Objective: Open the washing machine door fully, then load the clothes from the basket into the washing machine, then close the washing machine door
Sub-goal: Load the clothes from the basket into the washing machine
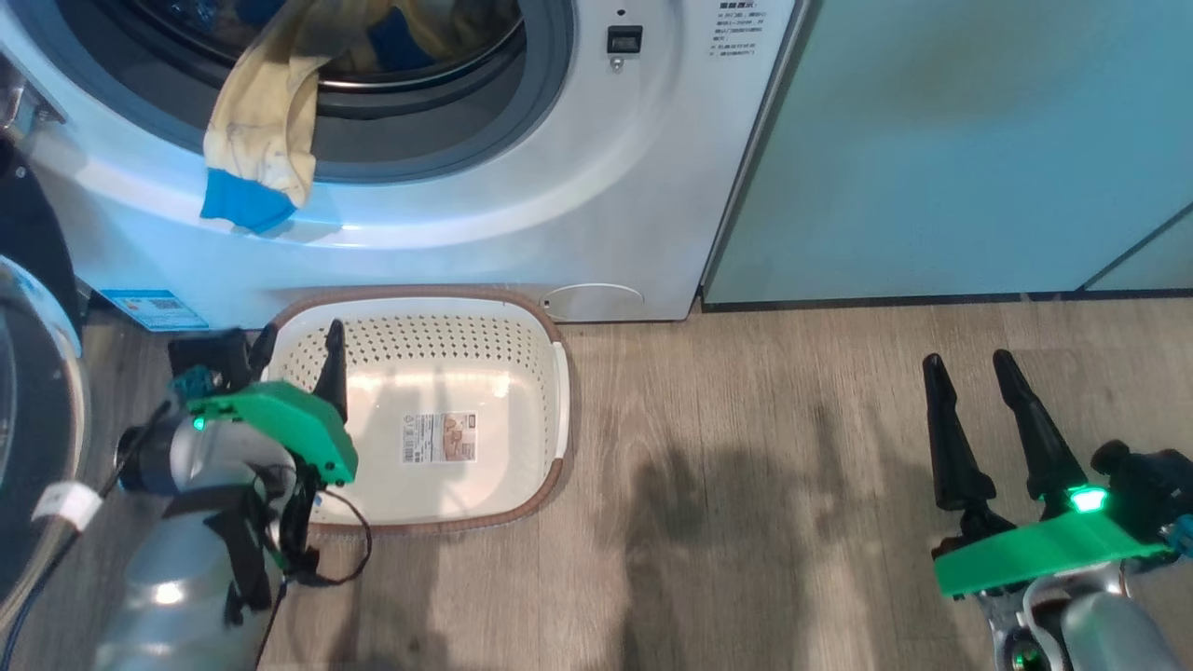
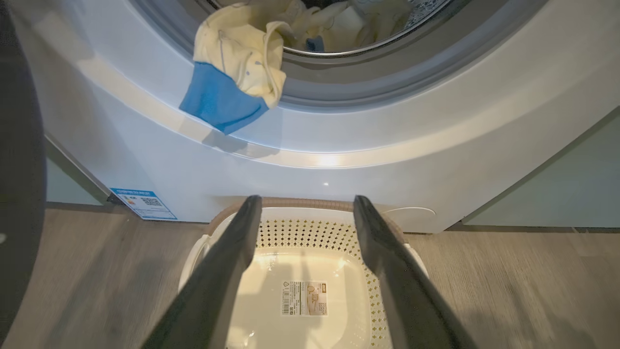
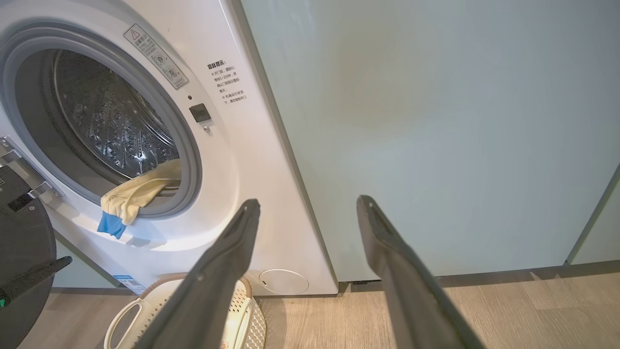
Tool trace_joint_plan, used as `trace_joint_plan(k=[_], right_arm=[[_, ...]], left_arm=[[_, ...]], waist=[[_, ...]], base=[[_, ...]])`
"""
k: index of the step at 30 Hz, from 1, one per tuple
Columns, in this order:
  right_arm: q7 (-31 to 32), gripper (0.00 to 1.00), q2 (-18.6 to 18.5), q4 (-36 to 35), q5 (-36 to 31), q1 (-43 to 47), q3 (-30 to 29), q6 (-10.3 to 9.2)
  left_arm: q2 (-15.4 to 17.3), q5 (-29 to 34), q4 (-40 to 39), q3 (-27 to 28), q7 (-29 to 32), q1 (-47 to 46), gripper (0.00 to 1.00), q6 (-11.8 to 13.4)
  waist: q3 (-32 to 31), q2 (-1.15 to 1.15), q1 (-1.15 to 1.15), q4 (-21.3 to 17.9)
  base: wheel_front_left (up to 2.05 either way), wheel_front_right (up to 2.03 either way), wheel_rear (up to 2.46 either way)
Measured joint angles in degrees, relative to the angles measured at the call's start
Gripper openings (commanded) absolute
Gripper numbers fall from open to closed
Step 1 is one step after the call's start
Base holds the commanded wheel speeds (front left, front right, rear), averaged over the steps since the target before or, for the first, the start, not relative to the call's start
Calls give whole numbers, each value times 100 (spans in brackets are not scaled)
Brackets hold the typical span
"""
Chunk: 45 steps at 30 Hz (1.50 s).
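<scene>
Presently one overhanging garment [image 1: 256, 130], one basket [image 1: 419, 300]; left claw [image 1: 296, 347], right claw [image 1: 969, 363] both apart.

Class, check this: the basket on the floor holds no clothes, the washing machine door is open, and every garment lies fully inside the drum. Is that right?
Not quite. One yellow garment with a blue patch hangs out over the grey ring, as the left wrist view shows. The basket holds no clothes and the door is open.

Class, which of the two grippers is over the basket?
The left gripper: it is over the basket, while the right gripper is above the floor.
</scene>
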Motion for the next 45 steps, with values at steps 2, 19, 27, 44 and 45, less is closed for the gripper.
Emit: trace_joint_plan(k=[2, 19, 27, 44, 45], right_arm=[[0, 100, -9, 0, 0, 29, 1, 0], [0, 100, -42, 13, 0, 220, 5, -1], [0, 100, -51, 13, 0, 252, 0, 0], [0, 100, -49, -9, 0, 308, 14, -1], [0, 100, -49, -15, 0, 302, 19, -1]], left_arm=[[1, 14, -156, 36, 0, 121, 100, 53], [-16, 52, -780, 376, 0, 619, 100, 153], [-53, 57, -980, 549, 0, 805, 100, 154], [151, 423, -1009, 286, 589, 193, 100, 140], [185, 424, -971, 269, 665, 46, 100, 144]], waist=[[-26, 0, 0, 13], [-242, 0, 0, 29], [-358, 0, 0, 44], [-96, 0, 0, 61], [-55, 0, 0, 51]], base=[[0, 0, 0], [0, 0, 0], [0, 0, 0], [0, 0, 0], [0, 0, 0]])
